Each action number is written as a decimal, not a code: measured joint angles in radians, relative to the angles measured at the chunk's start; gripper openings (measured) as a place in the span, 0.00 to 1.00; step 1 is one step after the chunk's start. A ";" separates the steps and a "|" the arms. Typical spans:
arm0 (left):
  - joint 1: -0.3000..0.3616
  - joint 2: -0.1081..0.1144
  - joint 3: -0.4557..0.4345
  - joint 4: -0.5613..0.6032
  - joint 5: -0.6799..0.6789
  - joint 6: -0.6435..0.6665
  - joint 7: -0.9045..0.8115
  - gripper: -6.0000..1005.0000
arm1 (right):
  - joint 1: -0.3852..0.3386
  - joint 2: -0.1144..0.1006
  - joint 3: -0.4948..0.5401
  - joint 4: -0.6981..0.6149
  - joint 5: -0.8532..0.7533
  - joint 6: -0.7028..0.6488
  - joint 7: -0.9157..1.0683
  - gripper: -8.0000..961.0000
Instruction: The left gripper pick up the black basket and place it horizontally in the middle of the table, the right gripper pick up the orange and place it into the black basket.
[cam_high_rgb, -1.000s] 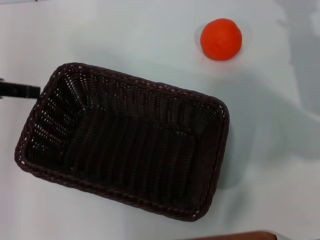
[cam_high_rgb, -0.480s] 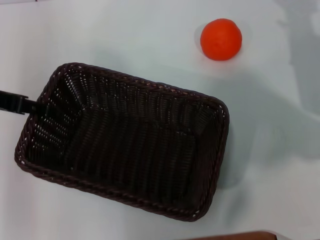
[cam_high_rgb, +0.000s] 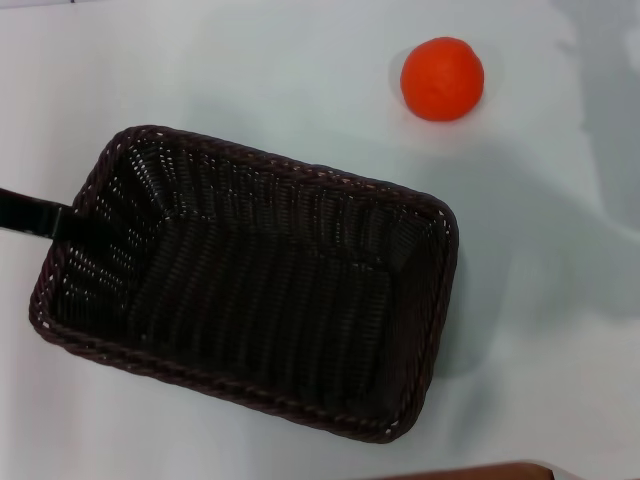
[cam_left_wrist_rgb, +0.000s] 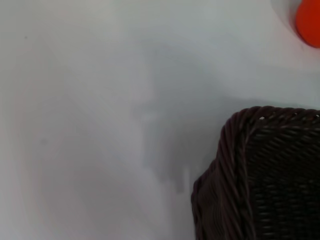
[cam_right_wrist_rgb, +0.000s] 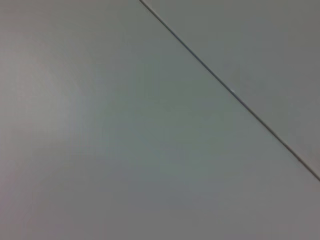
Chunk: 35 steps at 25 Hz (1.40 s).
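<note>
The black basket (cam_high_rgb: 250, 285) lies on the white table (cam_high_rgb: 250, 80), tilted, its long side running from upper left to lower right. It is empty. The orange (cam_high_rgb: 442, 78) sits on the table beyond the basket's far right corner, apart from it. My left gripper (cam_high_rgb: 40, 217) comes in from the left edge and its dark tip is at the basket's left short rim. A corner of the basket (cam_left_wrist_rgb: 260, 175) and a sliver of the orange (cam_left_wrist_rgb: 310, 22) show in the left wrist view. My right gripper is out of view.
A brown edge (cam_high_rgb: 470, 472) shows at the bottom of the head view. The right wrist view shows only a grey surface with a dark seam line (cam_right_wrist_rgb: 230, 90).
My left gripper has moved down along the basket's left short rim and now reaches to the rim. The basket and the orange have not moved.
</note>
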 joint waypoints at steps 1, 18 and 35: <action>0.000 0.000 0.000 0.000 -0.001 -0.003 0.000 0.56 | 0.000 0.000 0.002 0.001 0.000 -0.002 0.000 1.00; 0.007 -0.001 -0.141 -0.003 -0.193 -0.044 -0.030 0.18 | 0.001 0.000 0.015 0.003 0.002 -0.008 0.001 0.99; 0.043 -0.006 -0.252 0.044 -0.363 0.094 -0.167 0.18 | 0.012 -0.003 0.035 0.005 0.002 -0.043 0.001 0.99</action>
